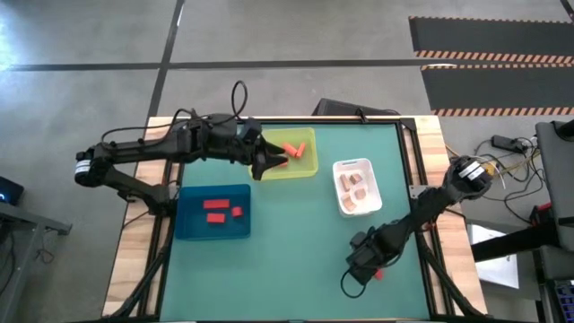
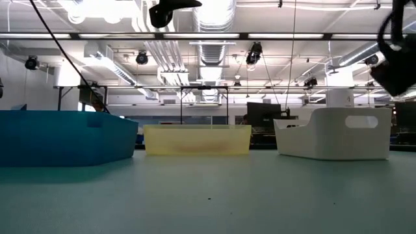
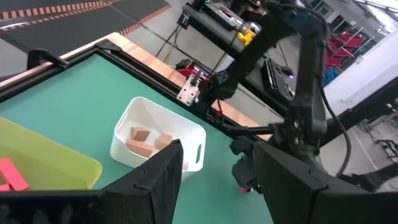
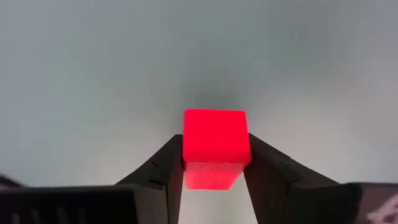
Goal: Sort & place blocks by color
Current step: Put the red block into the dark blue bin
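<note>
Your right hand (image 4: 216, 163) was low over the green worktop (image 1: 296, 260), well away from the white tray (image 1: 369, 193), on the near side of it. Its two fingers (image 4: 268, 174) touched both sides of a red block (image 4: 216, 147), so it gripped that block.

Your left hand (image 1: 263, 162) hung over the edge of the yellow-green tray (image 1: 309, 166), open and holding nothing. Orange blocks (image 1: 293, 151) lay in that tray. Pale blocks (image 1: 353, 189) lay in the white tray. Red blocks (image 1: 218, 211) lay in the blue tray (image 1: 190, 229), on the far side of the yellow-green tray from the white one.
</note>
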Controlling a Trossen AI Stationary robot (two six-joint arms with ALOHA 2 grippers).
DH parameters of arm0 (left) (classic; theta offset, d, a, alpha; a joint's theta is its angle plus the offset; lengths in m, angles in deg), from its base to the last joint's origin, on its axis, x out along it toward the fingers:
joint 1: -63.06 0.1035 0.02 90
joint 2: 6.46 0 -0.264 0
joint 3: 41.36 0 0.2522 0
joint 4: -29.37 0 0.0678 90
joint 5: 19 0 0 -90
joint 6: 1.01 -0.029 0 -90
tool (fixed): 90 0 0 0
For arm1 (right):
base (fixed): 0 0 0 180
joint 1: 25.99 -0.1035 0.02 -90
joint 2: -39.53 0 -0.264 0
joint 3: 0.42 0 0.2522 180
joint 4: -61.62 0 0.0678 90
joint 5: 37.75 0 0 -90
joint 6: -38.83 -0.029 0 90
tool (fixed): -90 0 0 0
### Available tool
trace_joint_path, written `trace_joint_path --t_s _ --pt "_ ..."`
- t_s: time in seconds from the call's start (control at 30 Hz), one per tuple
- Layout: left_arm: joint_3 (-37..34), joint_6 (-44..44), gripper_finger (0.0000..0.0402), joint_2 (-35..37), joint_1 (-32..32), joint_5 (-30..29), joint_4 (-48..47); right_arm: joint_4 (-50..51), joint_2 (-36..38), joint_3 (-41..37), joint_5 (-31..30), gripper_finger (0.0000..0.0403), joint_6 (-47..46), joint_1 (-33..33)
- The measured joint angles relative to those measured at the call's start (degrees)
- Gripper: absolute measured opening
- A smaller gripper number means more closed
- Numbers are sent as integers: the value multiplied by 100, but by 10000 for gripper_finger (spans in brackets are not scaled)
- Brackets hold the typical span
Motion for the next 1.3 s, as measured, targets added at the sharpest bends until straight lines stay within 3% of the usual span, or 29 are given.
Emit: trace_joint_path --t_s 0.13,0.33,0.5,0.67,1.03,1.3 --pt "0 0 180 -2 -166 4 161 160 587 0 -394 122 120 181" --pt "2 -2 180 -2 -419 12 403 117 1744 0 -1567 122 811 907" --pt "2 238 180 -2 -512 31 555 -800 2636 0 -2168 122 1866 1721" --pt "2 282 180 23 -571 32 597 -2156 3115 0 -2182 122 2853 2407" --pt "11 188 180 178 -899 55 878 -5091 2962 0 -1985 122 4314 2871" --pt "9 98 209 118 -1125 78 841 -5781 2436 337 -1666 122 4565 3217"
